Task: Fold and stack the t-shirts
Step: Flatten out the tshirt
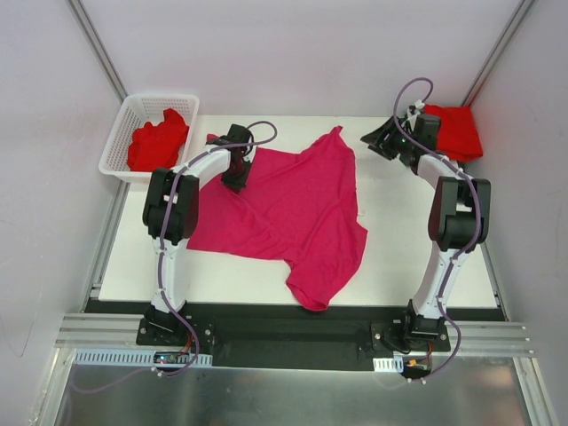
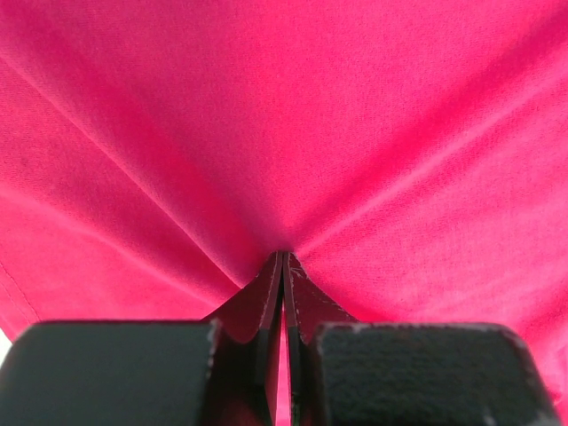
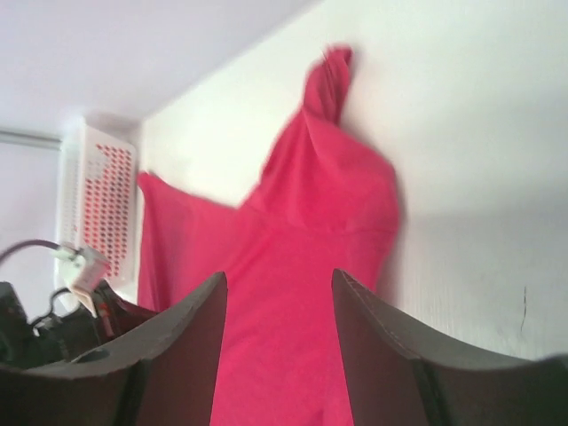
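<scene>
A magenta-pink t-shirt (image 1: 297, 209) lies spread over the middle of the white table, one sleeve twisted toward the back. My left gripper (image 1: 236, 173) is shut on a pinch of this shirt near its back left edge; the cloth (image 2: 293, 133) puckers at the fingertips (image 2: 284, 259). My right gripper (image 1: 380, 142) hangs open above the table's back right, empty, apart from the pink shirt (image 3: 302, 231) ahead of it. A folded red t-shirt (image 1: 454, 130) lies at the back right corner. Another red t-shirt (image 1: 158, 142) sits crumpled in the basket.
The white lattice basket (image 1: 129, 115) stands at the back left, off the table's corner, and shows in the right wrist view as the basket (image 3: 99, 200). White walls close in on three sides. Both arm bases sit on the black rail (image 1: 293, 333) at the near edge.
</scene>
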### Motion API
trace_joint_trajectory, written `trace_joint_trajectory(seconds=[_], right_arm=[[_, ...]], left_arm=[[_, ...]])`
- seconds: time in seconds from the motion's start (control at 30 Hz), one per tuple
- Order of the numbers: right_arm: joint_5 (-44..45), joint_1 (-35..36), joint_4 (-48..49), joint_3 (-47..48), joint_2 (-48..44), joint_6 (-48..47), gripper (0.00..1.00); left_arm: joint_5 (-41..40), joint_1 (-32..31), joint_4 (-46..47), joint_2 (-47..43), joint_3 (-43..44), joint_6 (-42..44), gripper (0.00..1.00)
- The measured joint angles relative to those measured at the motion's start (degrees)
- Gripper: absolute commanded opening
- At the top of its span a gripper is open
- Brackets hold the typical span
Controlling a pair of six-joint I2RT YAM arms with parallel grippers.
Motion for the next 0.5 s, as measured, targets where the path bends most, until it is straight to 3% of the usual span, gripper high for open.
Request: trace_joint_trajectory(seconds=[0.17,0.5], right_arm=[[0.3,-1.2,2.9,0.3,-1.2,0.7,0.56],[2.0,-1.3,-2.4,2.0,2.4,-1.2,0.56]], left_arm=[[0.0,0.0,0.0,-0.2,-0.2,0.0,0.0],[0.0,0.0,0.0,-0.2,-0.2,-0.2,0.0]])
